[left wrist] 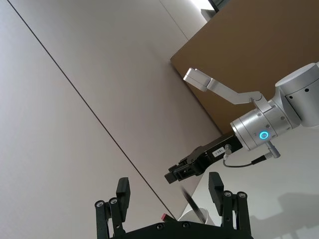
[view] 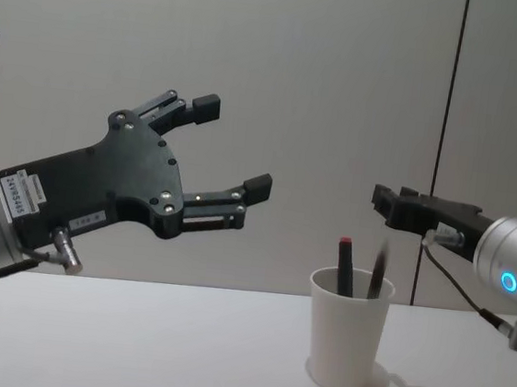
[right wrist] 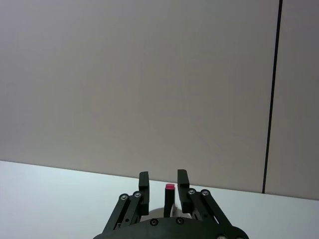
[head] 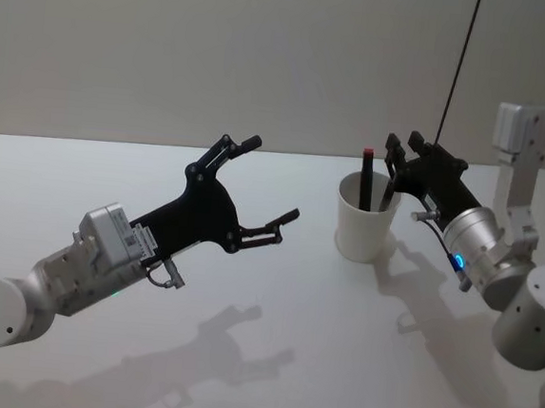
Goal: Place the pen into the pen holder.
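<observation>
Second pen (view: 378, 266) blurred; lower ends hidden inside cup (view: 346, 341).

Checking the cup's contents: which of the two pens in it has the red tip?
The pen on the robot's left side of the cup; its top end is red. The other pen is all dark.

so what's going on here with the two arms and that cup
The right gripper hovers just above the plain white paper cup, jaws open. Two pens stand in the cup: a black pen with a red tip and a dark pen that looks blurred, as if just dropped. The left gripper hangs open in the air to the cup's left, holding nothing.
</observation>
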Robot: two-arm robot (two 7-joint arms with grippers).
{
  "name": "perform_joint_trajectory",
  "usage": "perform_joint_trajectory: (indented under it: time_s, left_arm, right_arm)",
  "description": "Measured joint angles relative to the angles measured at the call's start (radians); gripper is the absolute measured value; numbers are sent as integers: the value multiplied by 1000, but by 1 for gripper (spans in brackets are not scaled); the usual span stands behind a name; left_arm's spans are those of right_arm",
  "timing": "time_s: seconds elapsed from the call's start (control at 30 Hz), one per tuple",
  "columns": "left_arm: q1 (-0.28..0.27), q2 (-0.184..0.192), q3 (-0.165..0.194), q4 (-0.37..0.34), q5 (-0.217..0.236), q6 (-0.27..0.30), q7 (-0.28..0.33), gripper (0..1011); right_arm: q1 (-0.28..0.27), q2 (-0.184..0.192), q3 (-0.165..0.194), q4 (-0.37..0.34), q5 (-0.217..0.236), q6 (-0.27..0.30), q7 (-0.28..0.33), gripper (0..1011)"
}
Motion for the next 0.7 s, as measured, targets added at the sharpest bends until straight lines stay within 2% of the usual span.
perform_joint_trajectory:
  time_s: [0.1,0.17,0.2,0.27,0.3,0.37,0.4,0.7]
  left_arm:
    - [0,0,0,0,0,0,0,1000]
    - [0,0,0,0,0,0,0,1000]
    - [0,0,0,0,0,0,0,1000]
    - [0,0,0,0,0,0,0,1000]
    - [0,0,0,0,0,0,0,1000]
    - [0,0,0,0,0,0,0,1000]
    - [0,0,0,0,0,0,0,1000]
    - [0,0,0,0,0,0,0,1000]
  right_arm:
    - [-3,2,1,-6,5,9,6,392]
    - [-5,3,2,-9,6,12,8,427]
    - [-7,4,2,-13,8,15,11,495]
    - [-9,5,3,-16,10,18,13,534]
    - [-11,6,4,-20,12,20,15,594]
    - [-12,7,5,-23,14,22,17,628]
    - [-14,8,5,-25,15,24,18,695]
    - [-19,12,7,-36,21,31,23,942]
